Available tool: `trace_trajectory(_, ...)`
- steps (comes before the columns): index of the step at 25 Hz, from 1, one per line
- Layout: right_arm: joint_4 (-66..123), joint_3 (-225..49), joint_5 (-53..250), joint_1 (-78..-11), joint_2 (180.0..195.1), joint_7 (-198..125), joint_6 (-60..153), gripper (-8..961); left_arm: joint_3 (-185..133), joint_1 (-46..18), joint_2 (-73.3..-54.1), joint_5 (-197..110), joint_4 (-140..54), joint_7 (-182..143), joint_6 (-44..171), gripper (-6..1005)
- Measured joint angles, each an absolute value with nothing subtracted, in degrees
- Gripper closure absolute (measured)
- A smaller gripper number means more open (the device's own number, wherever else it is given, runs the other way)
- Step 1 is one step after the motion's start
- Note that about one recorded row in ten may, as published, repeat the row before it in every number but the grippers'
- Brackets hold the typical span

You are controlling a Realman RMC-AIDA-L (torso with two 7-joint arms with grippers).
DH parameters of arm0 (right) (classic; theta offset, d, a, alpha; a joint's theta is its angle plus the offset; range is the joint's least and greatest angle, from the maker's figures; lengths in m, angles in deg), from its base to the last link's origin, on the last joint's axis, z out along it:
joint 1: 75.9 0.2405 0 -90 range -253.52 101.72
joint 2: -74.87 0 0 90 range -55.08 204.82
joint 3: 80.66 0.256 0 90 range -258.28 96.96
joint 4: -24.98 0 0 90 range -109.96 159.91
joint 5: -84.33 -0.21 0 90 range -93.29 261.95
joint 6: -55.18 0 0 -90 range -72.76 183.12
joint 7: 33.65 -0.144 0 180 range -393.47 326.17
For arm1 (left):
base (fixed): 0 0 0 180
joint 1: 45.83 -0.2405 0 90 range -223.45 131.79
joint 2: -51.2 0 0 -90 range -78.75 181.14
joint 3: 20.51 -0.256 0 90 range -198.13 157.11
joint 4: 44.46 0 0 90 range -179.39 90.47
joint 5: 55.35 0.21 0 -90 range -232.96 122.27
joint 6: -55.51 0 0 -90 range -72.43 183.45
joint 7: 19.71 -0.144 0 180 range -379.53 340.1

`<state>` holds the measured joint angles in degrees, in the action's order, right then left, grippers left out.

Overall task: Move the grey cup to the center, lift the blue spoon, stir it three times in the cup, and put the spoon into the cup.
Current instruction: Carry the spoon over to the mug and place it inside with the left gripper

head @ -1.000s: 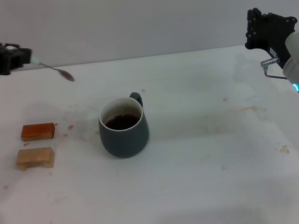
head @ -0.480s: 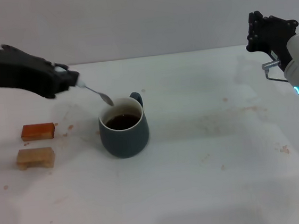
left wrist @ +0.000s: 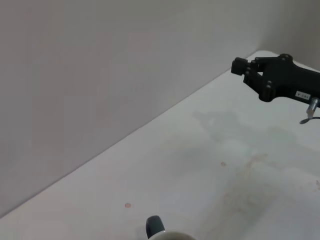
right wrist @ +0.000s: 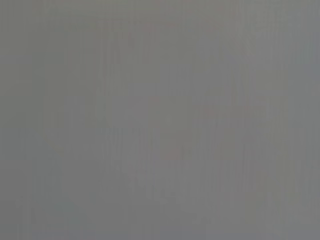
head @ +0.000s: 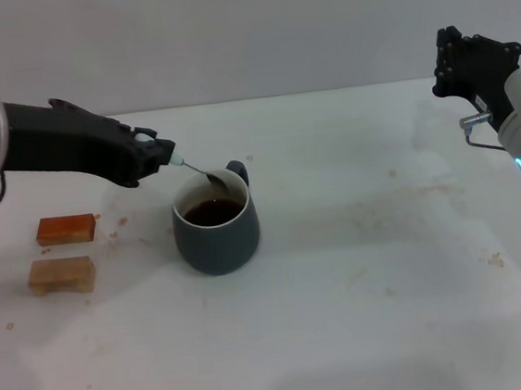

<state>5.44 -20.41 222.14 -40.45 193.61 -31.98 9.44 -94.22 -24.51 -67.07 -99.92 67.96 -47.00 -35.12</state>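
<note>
I have the left gripper (head: pixel 165 155) clamped on the pale handle of the blue spoon (head: pixel 200 172), which slants down so its metal bowl sits inside the mouth of the grey cup (head: pixel 215 222), just over the dark liquid. The cup stands upright on the white table (head: pixel 366 314), near two blocks (head: pixel 63 253). My right gripper (head: pixel 470 59) is parked high at the far right; it is nearly closed.
</note>
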Motion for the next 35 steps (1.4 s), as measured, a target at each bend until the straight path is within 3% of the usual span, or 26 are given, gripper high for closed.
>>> trace_trajectory(35,3.18,-20.26,222.14,-41.35,193.34,-30.59,9.72,908,-99.22,-24.21,-66.78,-97.87,51.31,-55.12,-26.97,819)
